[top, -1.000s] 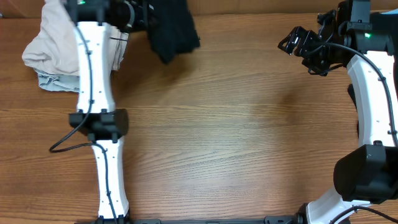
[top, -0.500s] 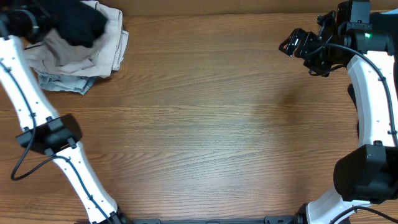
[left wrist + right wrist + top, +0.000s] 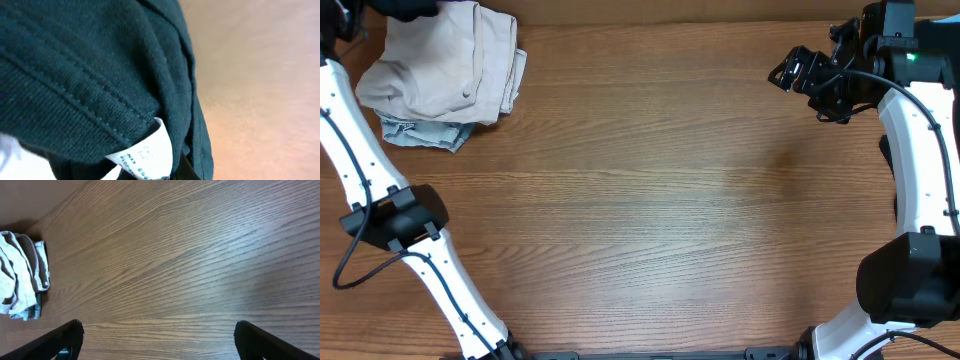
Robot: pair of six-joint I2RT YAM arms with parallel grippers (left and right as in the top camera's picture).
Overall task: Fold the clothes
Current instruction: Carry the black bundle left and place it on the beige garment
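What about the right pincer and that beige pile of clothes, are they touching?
Apart. The overhead view shows a wide gap between the right pincer and the beige pile.

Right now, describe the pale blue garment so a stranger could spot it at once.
Go to the far left corner of the wooden table, where a small pile of folded garments lies. The pale blue garment is the bottom layer, peeking out from the pile's near edge under the beige garment. It alone is bluish; its neighbour is plain beige.
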